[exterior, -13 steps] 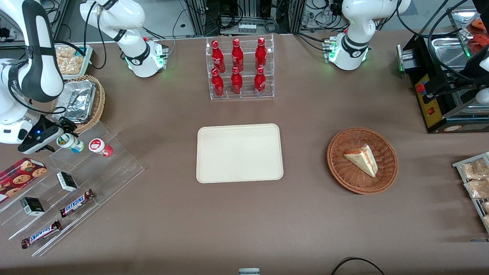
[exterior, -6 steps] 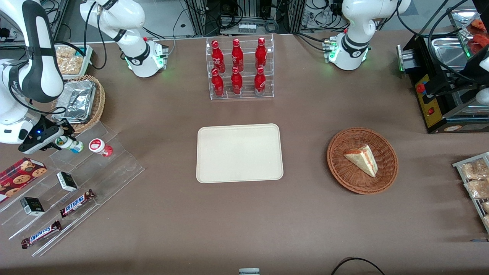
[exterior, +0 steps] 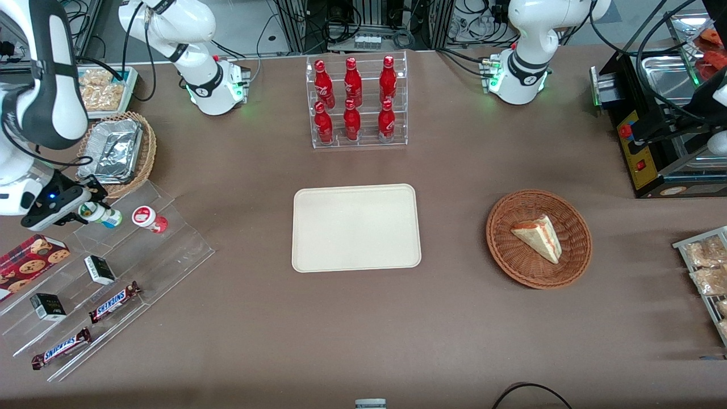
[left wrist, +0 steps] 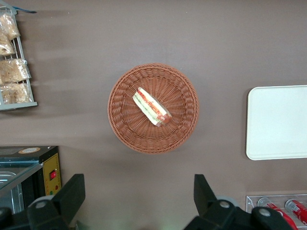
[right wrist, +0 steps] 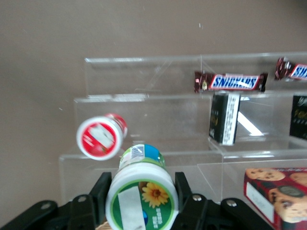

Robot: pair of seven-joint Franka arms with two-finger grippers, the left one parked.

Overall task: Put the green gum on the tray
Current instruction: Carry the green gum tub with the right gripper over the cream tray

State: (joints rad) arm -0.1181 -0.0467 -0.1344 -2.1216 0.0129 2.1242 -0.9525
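The green gum (exterior: 105,216) (right wrist: 141,197), a small bottle with a white lid and a green label with an orange flower, lies tilted at the top step of a clear stepped shelf (exterior: 170,250). My right gripper (exterior: 91,211) (right wrist: 142,191) is shut on it, one black finger (right wrist: 102,190) against each side of the lid. A red-and-white-lidded bottle (exterior: 149,218) (right wrist: 101,137) lies just beside it on the next step down. The cream tray (exterior: 356,227) (left wrist: 278,122) lies flat at the table's middle, well away toward the parked arm's end, with nothing on it.
The shelf's lower steps hold Snickers bars (exterior: 113,301) and small black boxes (exterior: 100,269), its top step a cookie box (exterior: 31,255). A wicker basket with a foil pan (exterior: 116,149) sits close by. A rack of red bottles (exterior: 355,102) and a sandwich basket (exterior: 538,238) stand farther off.
My gripper has drawn a little toward the working arm's end of the table, and the green gum has moved with it, away from the red-lidded bottle.
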